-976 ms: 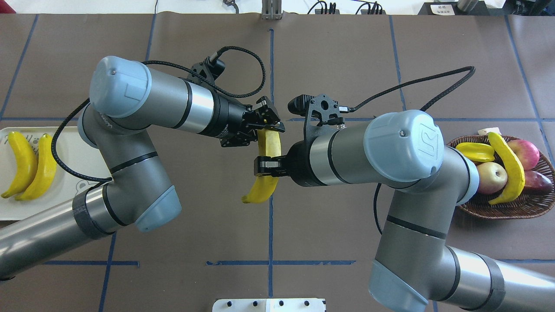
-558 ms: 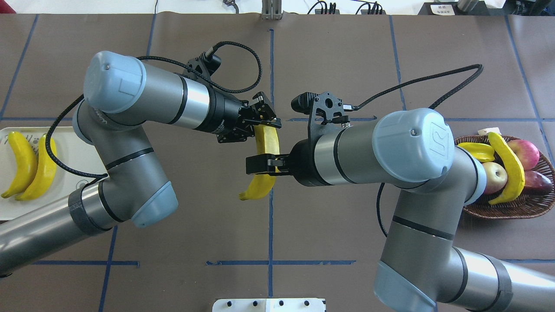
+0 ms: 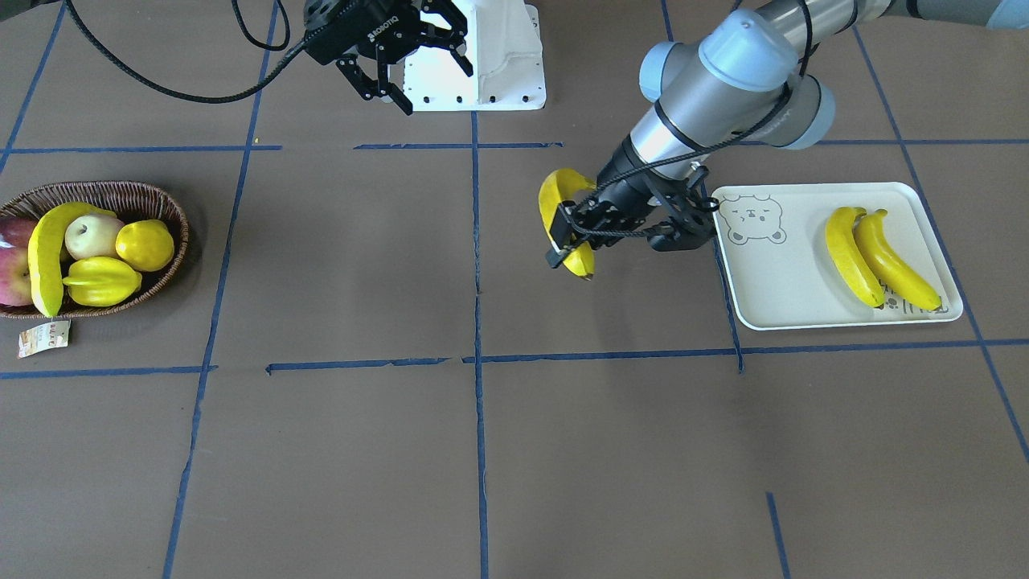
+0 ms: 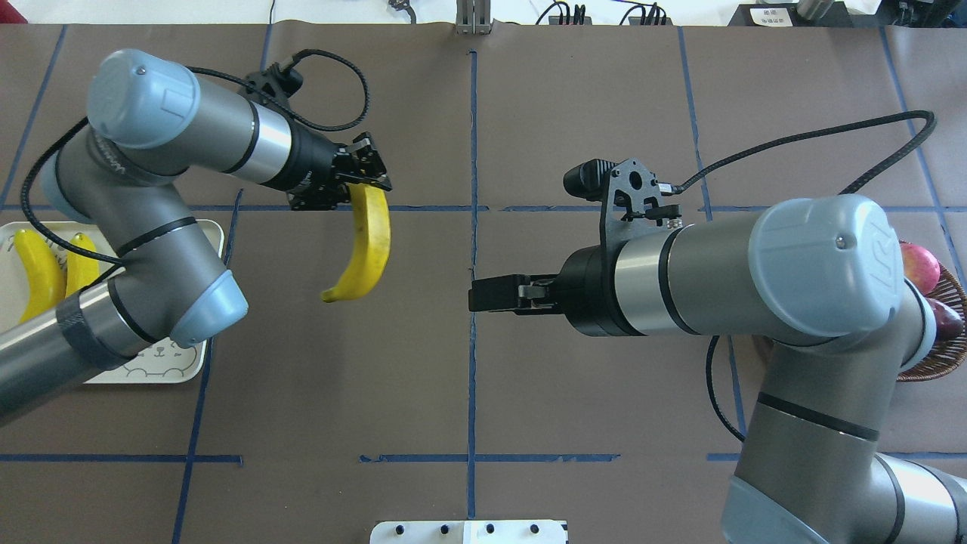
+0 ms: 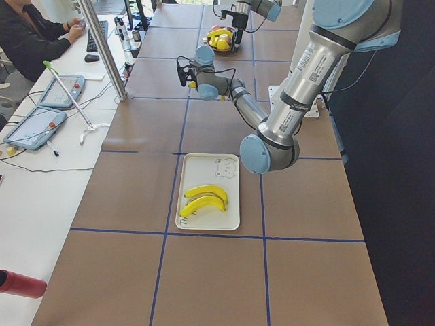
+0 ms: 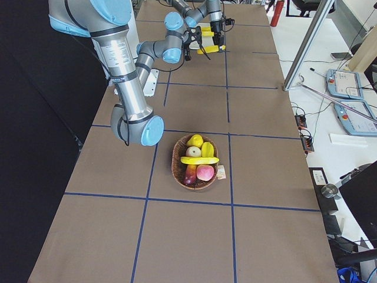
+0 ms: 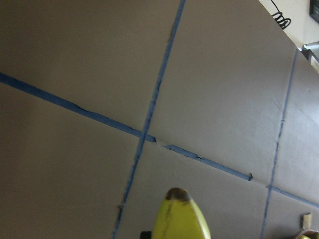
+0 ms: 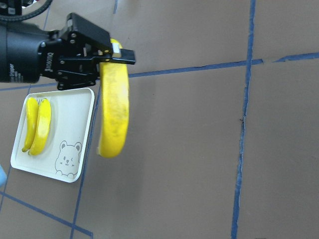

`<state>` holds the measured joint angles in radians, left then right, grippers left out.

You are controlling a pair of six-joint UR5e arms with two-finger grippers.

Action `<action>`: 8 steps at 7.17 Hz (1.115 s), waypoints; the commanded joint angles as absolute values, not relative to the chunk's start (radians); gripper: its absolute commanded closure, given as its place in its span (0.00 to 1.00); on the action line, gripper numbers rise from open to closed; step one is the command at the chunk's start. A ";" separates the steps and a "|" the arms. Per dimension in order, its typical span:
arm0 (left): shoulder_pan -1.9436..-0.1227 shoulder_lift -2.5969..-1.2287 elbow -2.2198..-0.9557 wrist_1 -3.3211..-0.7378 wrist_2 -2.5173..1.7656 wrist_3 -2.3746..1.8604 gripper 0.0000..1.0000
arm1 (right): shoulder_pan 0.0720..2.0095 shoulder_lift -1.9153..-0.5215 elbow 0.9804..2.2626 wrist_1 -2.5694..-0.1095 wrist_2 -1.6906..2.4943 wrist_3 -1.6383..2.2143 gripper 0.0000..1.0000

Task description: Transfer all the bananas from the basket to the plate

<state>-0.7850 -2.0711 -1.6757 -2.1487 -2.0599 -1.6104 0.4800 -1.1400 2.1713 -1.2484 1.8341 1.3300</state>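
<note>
My left gripper is shut on the top end of a yellow banana, which hangs above the table between the centre line and the plate. The right wrist view shows the same grip and banana. Two bananas lie side by side on the cream bear-print plate. One banana lies in the wicker basket at the far right of the table. My right gripper is open and empty, near the centre line.
The basket also holds apples, a starfruit and a lemon; its paper tag lies beside it. The white robot base plate sits at the near edge. Blue tape lines cross the brown table.
The right gripper let go of the banana and drew back to the right. The left arm swung left toward the plate, carrying the banana alone.
</note>
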 commanded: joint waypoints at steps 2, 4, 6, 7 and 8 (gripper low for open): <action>-0.913 -1.736 -1.713 -2.085 -2.066 -1.317 1.00 | 0.554 -1.233 2.183 -1.249 1.838 1.325 0.00; -0.908 -1.599 -1.707 -2.092 -2.013 -1.305 1.00 | 0.593 -1.291 2.178 -1.250 1.847 1.315 0.00; -0.908 -1.557 -1.713 -2.097 -1.977 -1.307 0.75 | 0.661 -1.302 2.163 -1.276 1.905 1.307 0.00; -0.902 -1.563 -1.710 -2.103 -1.976 -1.302 0.01 | 0.705 -1.298 2.167 -1.343 1.952 1.251 0.00; -0.900 -1.571 -1.713 -2.102 -1.982 -1.299 0.00 | 0.754 -1.299 2.166 -1.412 1.985 1.205 0.00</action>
<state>-0.9036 -1.5669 -1.7118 -2.1002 -1.9796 -1.3031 0.6975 -1.2983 2.1671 -1.3359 1.9400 1.2583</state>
